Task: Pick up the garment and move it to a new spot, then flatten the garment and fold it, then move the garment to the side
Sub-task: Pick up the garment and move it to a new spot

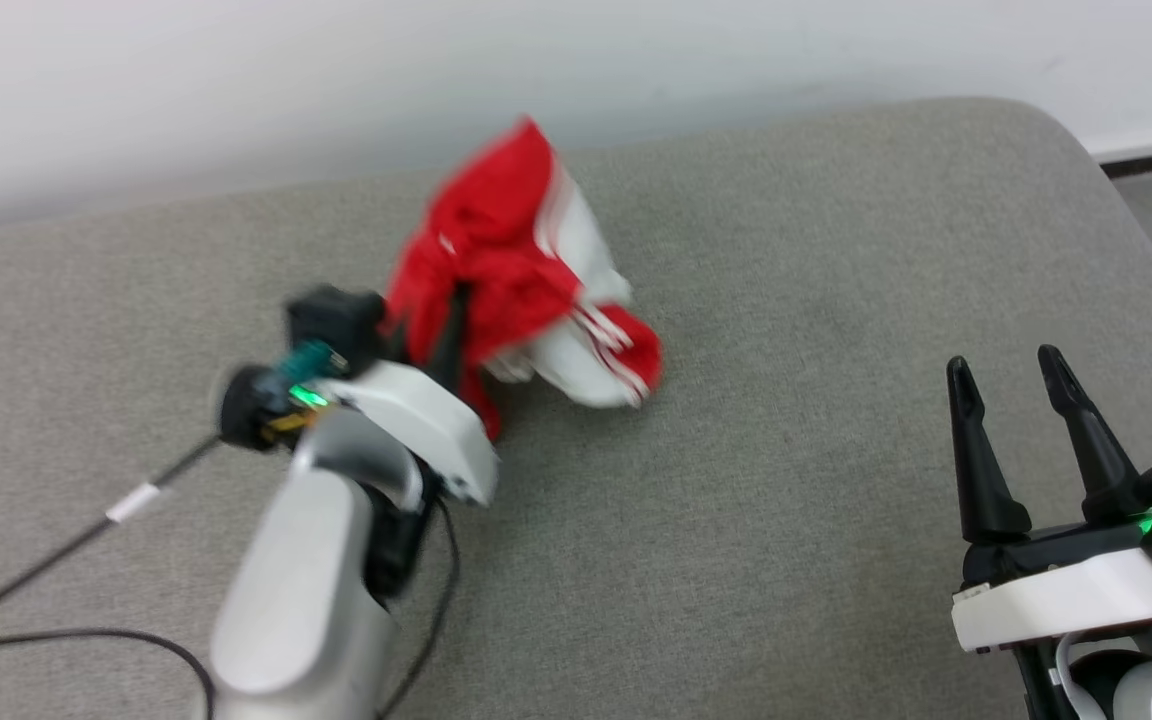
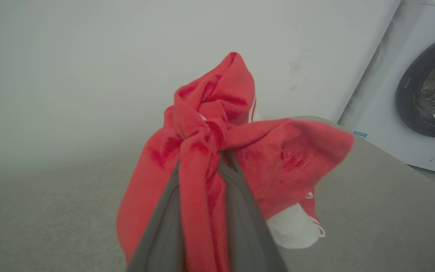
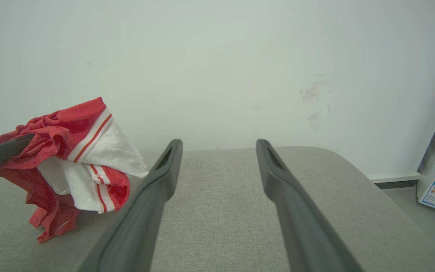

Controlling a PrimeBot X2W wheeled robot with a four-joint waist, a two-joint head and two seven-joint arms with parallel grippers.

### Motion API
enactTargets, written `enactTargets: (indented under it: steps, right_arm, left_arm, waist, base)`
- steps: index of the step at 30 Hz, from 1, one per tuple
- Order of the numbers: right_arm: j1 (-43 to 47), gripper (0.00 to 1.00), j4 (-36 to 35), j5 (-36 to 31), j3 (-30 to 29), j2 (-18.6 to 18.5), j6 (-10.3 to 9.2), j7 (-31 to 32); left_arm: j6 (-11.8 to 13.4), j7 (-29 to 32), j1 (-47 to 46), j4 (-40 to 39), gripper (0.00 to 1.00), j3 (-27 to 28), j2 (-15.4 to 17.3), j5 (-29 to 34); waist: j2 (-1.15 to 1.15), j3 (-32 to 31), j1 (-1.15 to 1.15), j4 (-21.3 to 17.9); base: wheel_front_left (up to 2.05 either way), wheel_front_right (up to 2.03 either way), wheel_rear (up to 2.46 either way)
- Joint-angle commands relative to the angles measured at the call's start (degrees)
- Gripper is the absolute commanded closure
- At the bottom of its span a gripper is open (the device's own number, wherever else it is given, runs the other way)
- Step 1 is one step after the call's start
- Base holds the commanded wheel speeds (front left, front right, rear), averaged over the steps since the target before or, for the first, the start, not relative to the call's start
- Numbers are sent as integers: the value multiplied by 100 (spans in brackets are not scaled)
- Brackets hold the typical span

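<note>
My left pincer point(image 2: 202, 158) is gripping the shirt point(image 2: 285, 151), its two dark fingers point(image 2: 161, 234) narrowed on a rope of red cloth that is running down between them. The shirt is hanging from that grip as a crumpled bundle, with red folds bunching above the fingertips and spilling to both sides. In the head view it is sitting at the far middle of the grey pad point(image 1: 786, 500), close to the white wall point(image 1: 236, 80), and it is blurring there, as is my left forearm. In the right wrist view a white sleeve with red-and-white striped trim is drooping off the side of the bundle nearer my right arm. The lowest red fold is reaching down to the pad, and I cannot tell whether it is touching or just clearing it.

My right pincer point(image 1: 1003, 360) is standing wide and holding nothing, its fingers pointing toward the wall over bare pad. It is hovering well apart from the shirt, at the near right of the pad.

A black cable point(image 1: 86, 530) is trailing from my left wrist across the pad's near left. In the left wrist view a white washer point(image 2: 421, 94) with a dark round door is showing past the pad's rounded corner
</note>
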Motion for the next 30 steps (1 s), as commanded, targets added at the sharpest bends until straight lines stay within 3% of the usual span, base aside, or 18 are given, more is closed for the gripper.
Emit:
enactTargets:
  steps: [1, 8, 9, 10, 11, 14, 21, 26, 30]
  right_arm:
    - [-2, 0, 18, 29, 12, 18, -2, -9]
    - [-173, 0, 158, 135, 101, 17, -2, -127]
    - [-197, 0, 184, 156, 122, 17, -2, -137]
    - [-203, 0, 213, 160, 121, 17, -2, -166]
    - [-219, 0, 228, 152, 129, 17, -2, -174]
    - [-273, 0, 299, 143, 148, 16, -2, -211]
    - [-177, 0, 394, 72, 89, 16, -2, -172]
    - [-75, 0, 414, 24, -44, 16, -2, -78]
    - [33, 0, 458, -31, -124, 16, -2, -19]
  left_arm:
    - [-26, 21, 171, -35, 100, -121, 6, -72]
    - [-34, 48, 866, 328, 100, -1116, -97, -333]
    - [-38, 76, 919, 423, 78, -1238, -100, -324]
    - [-46, 46, 948, 496, 42, -1366, -103, -309]
    - [-58, 8, 989, 543, 0, -1479, -105, -406]
    - [-58, -242, 1012, 538, 0, -1782, -107, -502]
    - [254, -1132, 870, 12, 0, -2012, -104, -658]
    - [590, -1463, 893, -455, 0, -1651, -91, -727]
    - [902, -1556, 1142, -768, 0, -1131, 115, -768]
  waist:
    - [0, 152, 1, -106]
    - [0, 490, 1, -86]
    - [0, 525, 1, -60]
    - [0, 533, 1, -21]
    - [0, 547, 1, 19]
    - [0, 514, 1, 145]
    - [0, 173, 1, 490]
    - [0, -61, 1, 710]
    - [0, -228, 1, 835]
  base:
    - [0, 0, 0]
    - [0, 0, 0]
    - [0, 0, 0]
    - [0, 0, 0]
    - [0, 0, 0]
    - [0, 0, 0]
    - [0, 0, 0]
    - [0, 0, 0]
    - [0, 0, 0]
